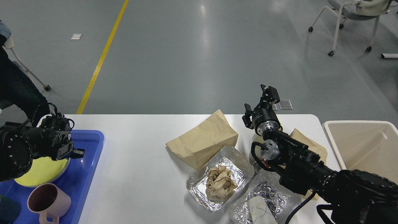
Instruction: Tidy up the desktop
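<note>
At the left edge of the desktop [136, 174] sits a blue tray [90, 161], cut off by the picture's left and bottom borders. In it lies a yellow plate [40, 171], its far part hidden under the left arm, and a pink mug [48, 203] whose handle runs out of the bottom of the view. The left gripper [73, 151] hangs over the tray's far right part; it is dark and seen side-on, so I cannot tell whether its jaws are parted or closed.

Toward the desktop's middle a brown paper bag [202, 141] lies on its side. Just in front of it is a foil tray [217, 177] holding a crumpled paper ball [221, 183]. A second foil tray [264, 199], partly under the right arm and clipped by the bottom border, holds something white I cannot identify.

The right gripper [258, 104] is raised above the desktop's far edge, jaws spread apart, holding nothing. Behind the arm another brown paper piece [307, 144] shows only in part. Past the desktop's right edge stands a beige bin [360, 124], cut off at the right.
</note>
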